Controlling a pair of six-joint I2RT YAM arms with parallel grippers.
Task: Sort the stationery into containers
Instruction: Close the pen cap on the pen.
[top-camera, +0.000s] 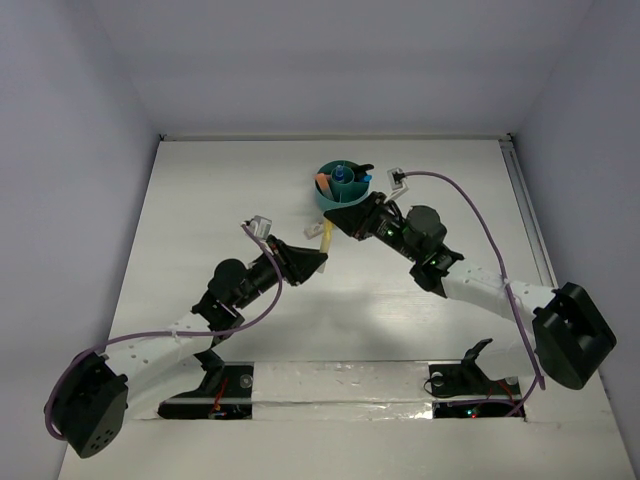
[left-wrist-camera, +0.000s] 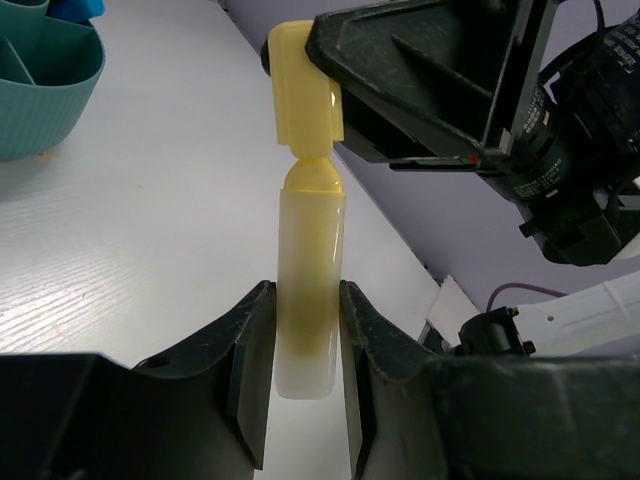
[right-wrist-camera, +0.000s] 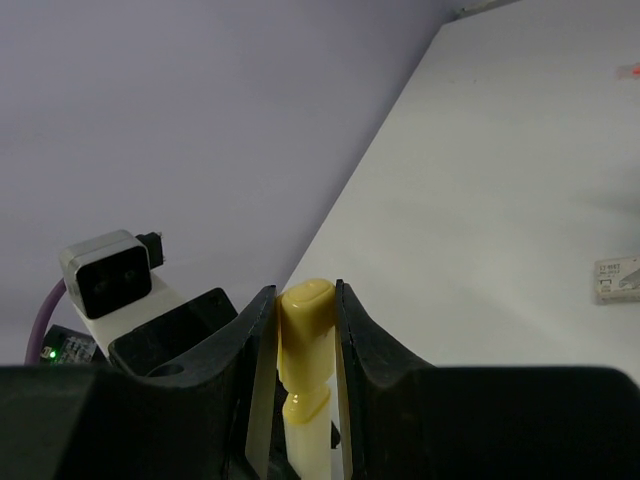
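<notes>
- Holding one yellow highlighter (top-camera: 325, 238) between them, both arms meet just in front of the teal organizer (top-camera: 328, 200), on its near side as the overhead camera sees it.
- The left claw (left-wrist-camera: 305, 300) is narrowed onto the pale barrel at the end farthest from the organizer.
- The right claw (right-wrist-camera: 305, 300) is pinched tight on the deeper yellow cap, the end nearest the organizer.
- The highlighter appears to be held above the white surface (top-camera: 220, 190), not resting on it and not yet touching the organizer.
- Its long axis runs straight from one claw to the other. The cap end points toward the organizer and the barrel end points away, toward the arm bases.
- Progress, as a judgement: the task looks well along. Several pens (top-camera: 341, 178), with orange, blue and dark colours showing, stand inside the organizer.
- This highlighter is outside the organizer. Whether other small pieces remain elsewhere cannot be told.
- What is left for this item is to bring it over the organizer and drop it into a cell.
</notes>
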